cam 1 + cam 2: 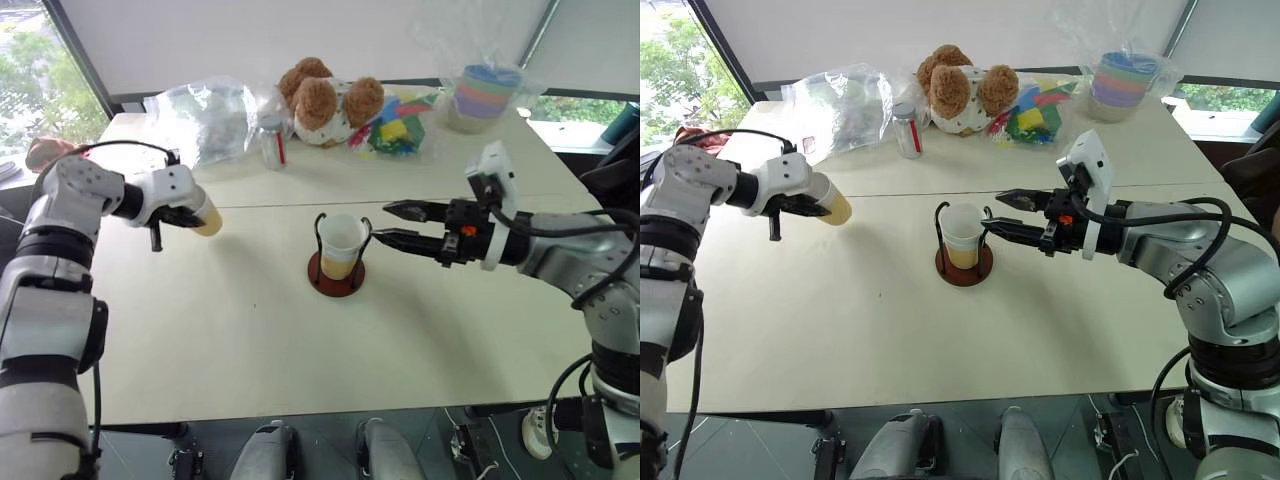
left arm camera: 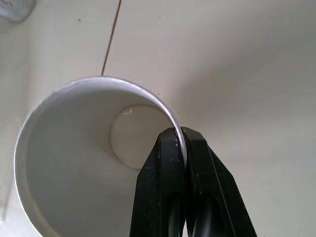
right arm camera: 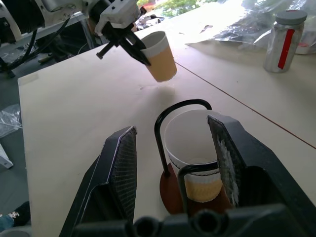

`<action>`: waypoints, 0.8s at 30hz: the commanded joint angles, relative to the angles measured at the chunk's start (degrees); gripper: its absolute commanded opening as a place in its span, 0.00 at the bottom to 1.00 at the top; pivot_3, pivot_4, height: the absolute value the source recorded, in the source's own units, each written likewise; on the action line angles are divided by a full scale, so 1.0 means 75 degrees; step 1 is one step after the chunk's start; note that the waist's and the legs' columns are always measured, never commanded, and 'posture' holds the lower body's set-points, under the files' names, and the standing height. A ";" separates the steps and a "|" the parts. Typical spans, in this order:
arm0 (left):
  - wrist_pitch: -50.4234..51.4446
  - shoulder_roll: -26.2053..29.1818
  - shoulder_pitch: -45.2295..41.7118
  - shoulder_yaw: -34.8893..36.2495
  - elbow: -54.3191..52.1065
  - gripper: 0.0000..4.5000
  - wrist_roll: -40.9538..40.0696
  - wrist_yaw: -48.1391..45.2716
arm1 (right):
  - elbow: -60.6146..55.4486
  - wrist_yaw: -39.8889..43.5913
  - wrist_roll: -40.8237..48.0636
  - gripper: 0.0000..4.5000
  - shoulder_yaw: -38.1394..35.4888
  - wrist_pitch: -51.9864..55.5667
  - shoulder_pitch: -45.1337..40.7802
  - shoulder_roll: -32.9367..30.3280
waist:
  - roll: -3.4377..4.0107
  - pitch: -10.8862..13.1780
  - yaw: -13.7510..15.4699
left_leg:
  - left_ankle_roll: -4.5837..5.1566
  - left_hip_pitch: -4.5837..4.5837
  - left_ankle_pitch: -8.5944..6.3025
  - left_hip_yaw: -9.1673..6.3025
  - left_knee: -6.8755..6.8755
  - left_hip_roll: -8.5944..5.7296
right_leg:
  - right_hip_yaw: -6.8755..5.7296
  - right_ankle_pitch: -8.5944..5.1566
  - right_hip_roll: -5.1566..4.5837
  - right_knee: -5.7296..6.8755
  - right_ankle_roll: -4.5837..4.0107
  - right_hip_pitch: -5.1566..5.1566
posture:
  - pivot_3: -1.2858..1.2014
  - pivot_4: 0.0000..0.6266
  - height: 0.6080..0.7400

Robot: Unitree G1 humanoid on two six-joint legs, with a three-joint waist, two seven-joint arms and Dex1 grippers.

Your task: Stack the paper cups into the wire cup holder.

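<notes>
My left gripper (image 1: 185,214) is shut on the rim of a paper cup (image 1: 207,218), one finger inside and one outside, as the left wrist view shows at the pinched rim (image 2: 181,140). The cup is tilted in the air over the table's left side. Another paper cup (image 1: 342,245) stands upright in the wire cup holder (image 1: 335,282), between the black loops on the dark red base. My right gripper (image 1: 383,222) is open, level, just right of the holder and pointing at it; the right wrist view shows the holder (image 3: 180,106) beyond its spread fingers.
Along the table's far edge lie a crumpled plastic bag (image 1: 205,120), a small jar with a red label (image 1: 272,140), a teddy bear (image 1: 330,100), colourful toys (image 1: 395,130) and a pastel cup stack in clear plastic (image 1: 483,95). A seam (image 1: 270,205) crosses the table.
</notes>
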 commanded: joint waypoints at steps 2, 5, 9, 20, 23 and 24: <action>0.0598 -0.0412 -0.1665 0.0228 -0.0584 0.02 -0.0781 -0.1583 | -0.0488 0.0263 0.0374 0.54 -0.1170 0.0245 0.0724 -0.0925 | -0.0032 0.0019 0.0157 | 0.0001 -0.0012 -0.0001 -0.0004 0.0007 -0.0002 | -0.0005 0.0000 0.0000 -0.0006 0.0001 -0.0001 | 0.52 0.24 1.00; 0.1138 -0.0680 -0.2437 -0.0597 -0.1079 0.02 -0.1941 -0.1977 | -0.0575 0.0353 0.0264 0.54 -0.1586 0.0170 0.1266 -0.1437 | -0.0035 0.0021 0.0169 | 0.0039 -0.0064 -0.0023 -0.0027 0.0072 0.0001 | -0.0023 0.0005 0.0004 -0.0012 0.0009 -0.0005 | 0.52 0.24 1.00; 0.2003 -0.0808 -0.2956 -0.2176 -0.2296 0.02 -0.4502 -0.1977 | -0.0775 0.0283 0.0216 0.54 -0.1921 0.0168 0.1781 -0.1772 | -0.0030 0.0018 0.0105 | 0.0075 -0.0079 -0.0046 -0.0009 0.0120 -0.0004 | 0.0002 0.0015 -0.0008 -0.0013 0.0030 -0.0003 | 0.52 0.24 1.00; 0.0917 -0.1410 -0.3486 -0.5161 -0.2066 0.02 -0.6150 -0.1977 | -0.1866 -0.0959 0.1078 0.54 -0.2731 0.0645 0.2566 -0.1313 | -0.0029 0.0019 0.0009 | 0.0074 -0.0059 -0.0044 -0.0002 0.0123 0.0008 | 0.0015 0.0021 0.0000 -0.0012 0.0041 -0.0005 | 0.52 0.24 1.00; 0.0517 -0.1654 -0.3565 -0.5534 -0.1648 0.02 -0.6044 -0.1977 | -0.2018 -0.1205 0.1285 0.54 -0.2857 0.0702 0.2713 -0.1293 | -0.0030 0.0020 0.0011 | 0.0074 -0.0062 -0.0044 -0.0001 0.0126 0.0006 | 0.0015 0.0021 -0.0001 -0.0016 0.0041 -0.0005 | 0.52 0.24 1.00; 0.0357 -0.1699 -0.3583 -0.5681 -0.1550 0.02 -0.5992 -0.1977 | -0.2059 -0.1270 0.1345 0.54 -0.2918 0.0709 0.2787 -0.1297 | -0.0030 0.0020 0.0012 | 0.0075 -0.0063 -0.0044 -0.0001 0.0126 0.0006 | 0.0015 0.0021 -0.0001 -0.0018 0.0041 -0.0005 | 0.52 0.24 1.00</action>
